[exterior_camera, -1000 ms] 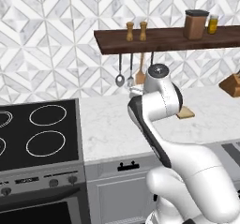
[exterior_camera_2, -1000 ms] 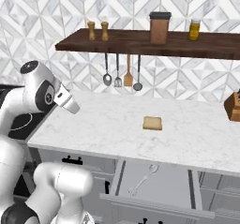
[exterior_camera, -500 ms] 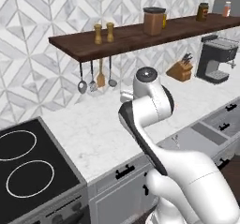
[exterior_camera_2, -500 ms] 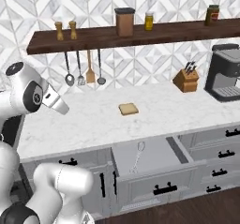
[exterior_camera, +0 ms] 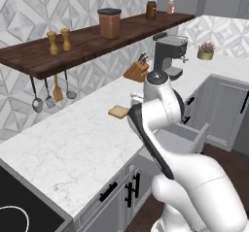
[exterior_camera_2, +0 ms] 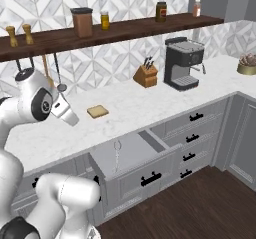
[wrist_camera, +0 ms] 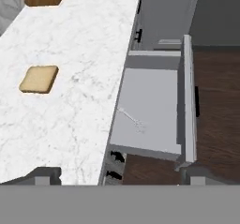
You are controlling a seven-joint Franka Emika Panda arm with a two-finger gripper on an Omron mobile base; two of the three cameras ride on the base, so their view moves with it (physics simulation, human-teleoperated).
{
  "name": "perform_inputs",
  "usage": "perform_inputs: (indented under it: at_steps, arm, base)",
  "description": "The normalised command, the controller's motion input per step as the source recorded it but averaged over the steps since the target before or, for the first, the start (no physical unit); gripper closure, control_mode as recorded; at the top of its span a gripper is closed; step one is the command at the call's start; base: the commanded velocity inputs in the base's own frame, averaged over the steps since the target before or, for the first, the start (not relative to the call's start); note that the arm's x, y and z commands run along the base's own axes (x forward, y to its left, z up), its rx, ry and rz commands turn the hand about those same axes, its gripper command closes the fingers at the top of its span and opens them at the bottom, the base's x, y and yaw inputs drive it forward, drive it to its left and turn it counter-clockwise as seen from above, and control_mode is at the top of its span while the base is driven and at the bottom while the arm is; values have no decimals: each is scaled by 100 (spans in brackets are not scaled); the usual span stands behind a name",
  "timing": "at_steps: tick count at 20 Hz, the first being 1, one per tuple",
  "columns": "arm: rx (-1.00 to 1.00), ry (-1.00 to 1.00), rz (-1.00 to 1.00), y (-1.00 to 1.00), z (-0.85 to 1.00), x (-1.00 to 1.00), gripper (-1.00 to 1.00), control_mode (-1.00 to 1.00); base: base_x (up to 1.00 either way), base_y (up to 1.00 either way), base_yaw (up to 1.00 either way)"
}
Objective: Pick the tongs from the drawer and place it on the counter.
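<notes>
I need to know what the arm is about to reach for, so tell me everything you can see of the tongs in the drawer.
The tongs are a slim, silvery, wire-thin metal utensil lying flat on the pale grey floor of the open drawer. One end widens a little; finer detail is too small to tell. They lie near the drawer's inner side, below the white counter edge, also visible from the hand camera. Nothing else touches them, and the gripper is not on them.
</notes>
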Motion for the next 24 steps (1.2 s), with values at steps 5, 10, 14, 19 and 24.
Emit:
perform_inputs:
  at_steps: [5,10,14,19,24]
  arm:
    - [30,38,0,-100,-98,62,-100,-100]
    - [16,37,0,-96,-55,45,-100,-100]
    - [0,13,0,-97,-42,8,-100,-100]
    - [0,20,0,-99,-75,7,-100,-100]
    - [0,18,0,-56,-63,25,-100,-100]
  base:
    - [0,0,0]
    - [0,0,0]
    - [0,0,0]
    - [0,0,0]
    - [0,0,0]
